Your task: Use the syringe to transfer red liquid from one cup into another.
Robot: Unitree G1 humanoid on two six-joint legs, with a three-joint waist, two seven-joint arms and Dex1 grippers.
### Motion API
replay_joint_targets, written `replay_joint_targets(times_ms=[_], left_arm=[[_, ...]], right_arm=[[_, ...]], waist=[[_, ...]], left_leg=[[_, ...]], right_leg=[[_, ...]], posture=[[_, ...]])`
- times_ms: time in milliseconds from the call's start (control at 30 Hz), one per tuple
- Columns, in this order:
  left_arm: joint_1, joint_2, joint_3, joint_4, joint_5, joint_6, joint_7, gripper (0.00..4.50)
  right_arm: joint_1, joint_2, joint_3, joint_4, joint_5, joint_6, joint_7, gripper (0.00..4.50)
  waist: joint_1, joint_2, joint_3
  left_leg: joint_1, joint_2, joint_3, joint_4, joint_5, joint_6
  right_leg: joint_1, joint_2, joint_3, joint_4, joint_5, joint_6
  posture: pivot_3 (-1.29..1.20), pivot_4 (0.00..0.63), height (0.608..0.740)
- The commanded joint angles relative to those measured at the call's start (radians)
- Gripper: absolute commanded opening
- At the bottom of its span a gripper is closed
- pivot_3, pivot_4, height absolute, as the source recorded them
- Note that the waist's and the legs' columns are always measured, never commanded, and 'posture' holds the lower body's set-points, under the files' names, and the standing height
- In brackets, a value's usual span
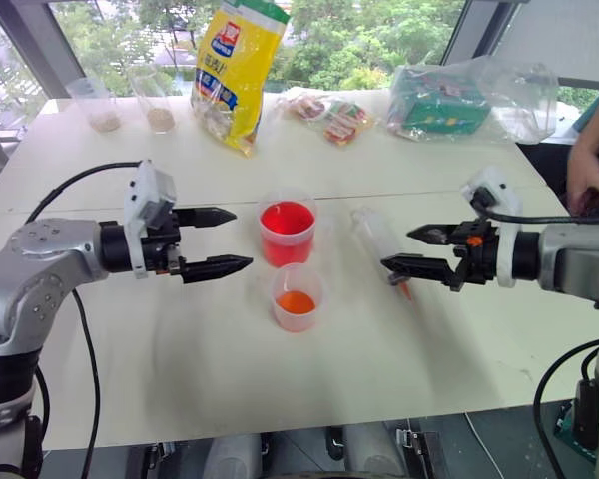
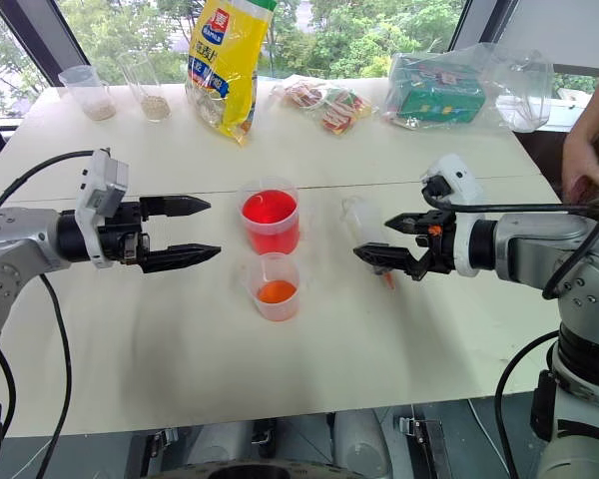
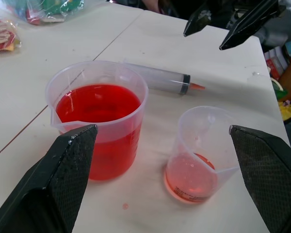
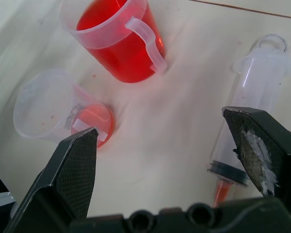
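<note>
Nearest the head camera, 2 matte black grippers hang above a pale, smooth table [image 1: 180, 369] in mid-frame. At centre left, the left gripper [image 1: 216, 242] has its tapered, textured fingers spread wide and grips nothing. At centre right, the right gripper [image 1: 416, 250] is likewise spread wide and empty, its fingers poised over the lower end of the syringe [image 1: 374, 239].

Between them stand 2 clear, thin-walled plastic cups. Just above frame centre, the larger cup [image 1: 287, 232] is wide and round, with a pouring lip and a strap handle, and is well filled with bright translucent red liquid [image 1: 287, 219]. Just below it, close by, the smaller cup [image 1: 297, 296] is narrower and holds only a shallow orange-red layer.

Right of the cups, the syringe lies flat on the table: a long clear barrel with a dark plunger seal and a small orange-red tip.

Along the upper edge sit 2 clear cups of brownish grains [image 1: 130, 105], a glossy yellow bag [image 1: 236, 70], crinkled snack packets [image 1: 331, 115] and a green box in a clear bag [image 1: 449, 102]. A person's hand [image 1: 587, 178] shows at the right edge.
</note>
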Motion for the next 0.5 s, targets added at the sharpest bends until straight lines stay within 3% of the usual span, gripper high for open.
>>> replay_joint_targets(times_ms=[33, 500], left_arm=[[-0.002, 0.006, 0.037, -0.026, -0.017, -0.003, 0.008, 4.5], [-0.008, 0.01, 0.03, -0.02, -0.021, -0.008, 0.011, 4.5]], right_arm=[[-0.008, -0.017, -0.02, -0.019, 0.025, -0.018, -0.006, 4.47], [-0.009, -0.024, -0.02, -0.015, 0.054, -0.017, -0.036, 4.47]], waist=[[0.0, 0.0, 0.0], [0.0, 0.0, 0.0]], left_leg=[[0.0, 0.0, 0.0, 0.0, 0.0, 0.0], [0.0, 0.0, 0.0, 0.0, 0.0, 0.0]], right_leg=[[0.0, 0.0, 0.0, 0.0, 0.0, 0.0], [0.0, 0.0, 0.0, 0.0, 0.0, 0.0]], posture=[[0.0, 0.15, 0.74], [0.0, 0.15, 0.74]])
